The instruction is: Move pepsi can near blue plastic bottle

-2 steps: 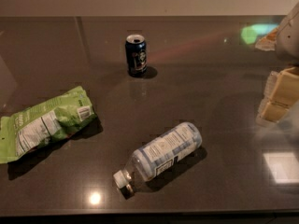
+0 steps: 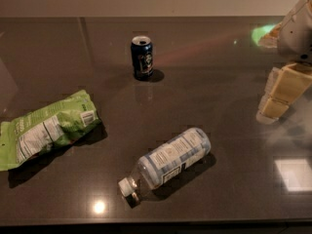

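Barely begun: over tabletop (image 2: 58, 48), past green chip bag (image 2: 48, 130) and toppled blue plastic bottle (image 2: 173, 157), inching gripper (image 2: 277, 99) leftward from right edge, grip open and empty, toward upright pepsi can (image 2: 142, 57) at the back, well apart from bottle.

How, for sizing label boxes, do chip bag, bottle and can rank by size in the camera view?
1. green chip bag
2. blue plastic bottle, close second
3. pepsi can, farthest back
The gripper is at the right edge, apart.
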You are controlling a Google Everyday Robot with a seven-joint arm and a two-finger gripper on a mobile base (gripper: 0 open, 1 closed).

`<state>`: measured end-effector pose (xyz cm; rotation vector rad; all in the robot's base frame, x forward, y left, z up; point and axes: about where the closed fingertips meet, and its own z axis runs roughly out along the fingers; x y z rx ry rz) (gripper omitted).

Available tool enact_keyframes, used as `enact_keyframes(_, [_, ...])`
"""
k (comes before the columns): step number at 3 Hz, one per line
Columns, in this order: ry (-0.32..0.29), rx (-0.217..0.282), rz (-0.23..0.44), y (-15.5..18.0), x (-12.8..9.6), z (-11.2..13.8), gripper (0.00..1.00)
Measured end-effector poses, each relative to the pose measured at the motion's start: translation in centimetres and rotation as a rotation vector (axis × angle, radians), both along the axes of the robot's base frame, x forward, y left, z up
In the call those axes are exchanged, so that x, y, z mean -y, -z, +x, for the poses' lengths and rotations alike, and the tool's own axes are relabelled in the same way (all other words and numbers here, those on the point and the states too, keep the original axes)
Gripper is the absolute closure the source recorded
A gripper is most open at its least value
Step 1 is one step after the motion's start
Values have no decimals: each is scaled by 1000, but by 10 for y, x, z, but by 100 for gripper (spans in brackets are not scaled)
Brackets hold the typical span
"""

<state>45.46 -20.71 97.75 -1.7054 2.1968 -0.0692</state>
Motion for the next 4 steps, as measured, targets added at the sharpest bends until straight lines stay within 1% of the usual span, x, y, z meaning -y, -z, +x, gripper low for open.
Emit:
enact_keyframes(1, [-24,12,72,7,-24,34,0])
enact_keyframes(2, [-42,26,145,19,-52,74,0])
enact_keyframes(3, [-56,53,204,34,-79,113,0])
enact_keyframes(4, [-58,69,268,47,-109,154,0])
